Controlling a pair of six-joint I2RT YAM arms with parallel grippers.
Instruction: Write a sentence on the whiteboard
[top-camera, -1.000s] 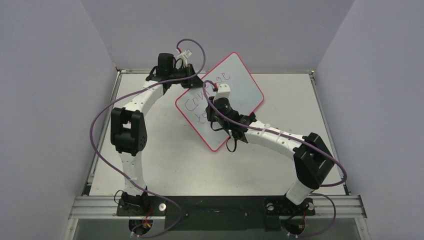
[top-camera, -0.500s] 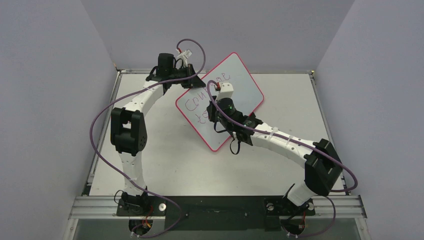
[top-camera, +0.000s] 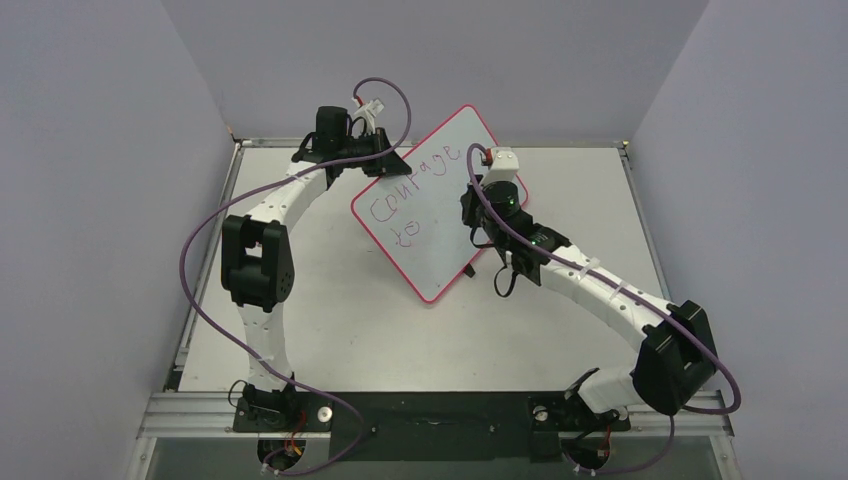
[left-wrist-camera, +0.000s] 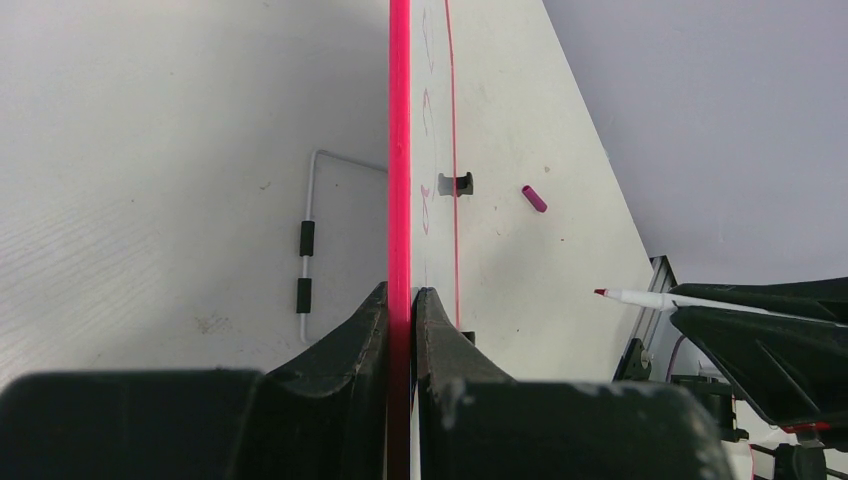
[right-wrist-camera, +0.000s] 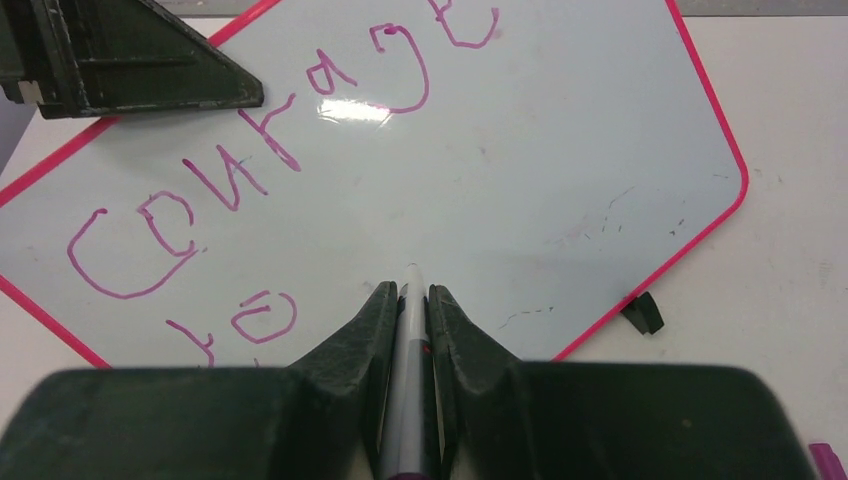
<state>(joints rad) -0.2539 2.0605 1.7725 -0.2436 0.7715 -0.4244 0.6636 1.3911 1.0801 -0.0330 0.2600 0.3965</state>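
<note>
The whiteboard (top-camera: 452, 205) stands tilted on its edge in mid-table. My left gripper (top-camera: 386, 161) is shut on its pink rim (left-wrist-camera: 400, 150) at the upper left edge. The sentence (top-camera: 405, 195) reads "Courage to" in purple-pink, seen close in the right wrist view (right-wrist-camera: 270, 170). My right gripper (right-wrist-camera: 412, 292) is shut on a white marker (right-wrist-camera: 408, 310), over the board's face. The marker (left-wrist-camera: 640, 297) points at the bare board right of "to". Its red tip hangs clear of the surface.
A purple marker cap (left-wrist-camera: 533, 198) lies on the table in front of the board. A bent wire stand (left-wrist-camera: 307, 250) with black sleeves lies behind it. A black clip foot (right-wrist-camera: 643, 312) sits on the board's lower edge. Grey walls close in three sides.
My right arm has swung to the right and drawn the marker back from the board, uncovering the written words. The left arm and the board have not moved.
</note>
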